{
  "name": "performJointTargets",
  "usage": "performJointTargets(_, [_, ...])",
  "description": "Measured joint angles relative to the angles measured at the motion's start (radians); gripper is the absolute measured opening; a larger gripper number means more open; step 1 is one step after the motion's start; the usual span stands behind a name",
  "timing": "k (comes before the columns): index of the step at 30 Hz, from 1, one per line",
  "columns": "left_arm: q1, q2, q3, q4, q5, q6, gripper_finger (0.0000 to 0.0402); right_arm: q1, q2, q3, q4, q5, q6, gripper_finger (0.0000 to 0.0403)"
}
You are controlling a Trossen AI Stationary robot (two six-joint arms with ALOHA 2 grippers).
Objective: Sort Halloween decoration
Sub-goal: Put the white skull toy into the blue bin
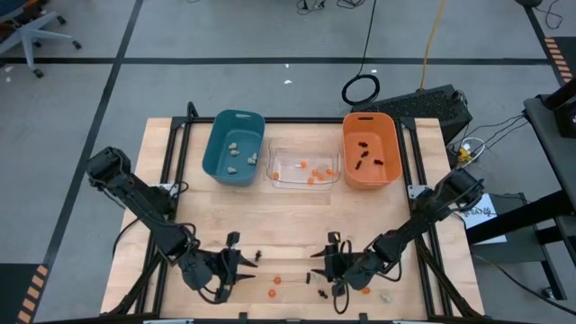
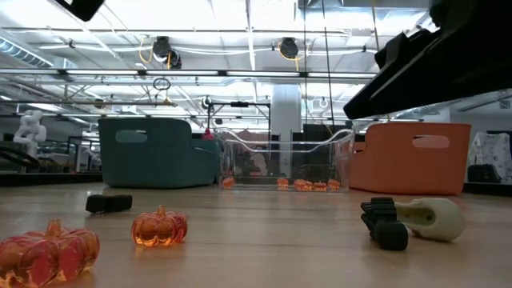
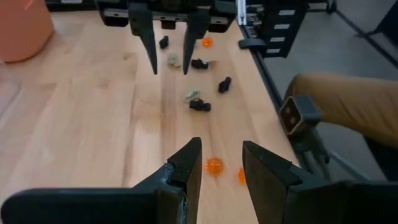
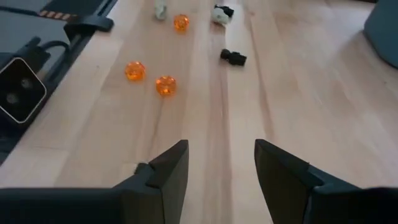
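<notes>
- Left hand [image 3: 216,171]: fingers apart, empty, well above the wooden desk [image 1: 297,225], near two small round orange pumpkin trinkets [image 3: 214,165].
- Right hand [image 4: 219,165]: fingers apart, empty, facing it across the scattered trinkets.

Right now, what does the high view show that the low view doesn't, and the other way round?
Only the high view shows both arms, the left hand and right hand open and empty, and pale lumps inside the teal bin. Only the low view shows the room's ceiling lights behind. Both show the three bins, including the clear bin and orange bin, plus loose orange trinkets.
</notes>
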Motion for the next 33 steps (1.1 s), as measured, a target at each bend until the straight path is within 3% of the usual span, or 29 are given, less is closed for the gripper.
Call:
performJointTargets(11, [-0.043, 0.123, 0.049, -0.012, 0.004, -0.031, 0.0115, -0.012, 0.005, 0.0, 0.087, 0.004, -0.033, 0.0167])
performJointTargets(18, [-0.073, 0.154, 0.076, -0.125, 0.088, -0.222, 0.0115, -0.021, 0.005, 0.0, 0.086, 0.004, -0.027, 0.0167])
performJointTargets(26, [-0.087, 0.156, 0.107, -0.338, 0.013, -0.239, 0.0115, -0.021, 0.005, 0.0, 0.086, 0.004, -0.027, 0.0167])
performJointTargets(33, [-0.021, 0.187, 0.098, -0.365, -0.056, -0.24, 0.0115, -0.021, 0.005, 0.0, 0.086, 0.004, -0.027, 0.0167])
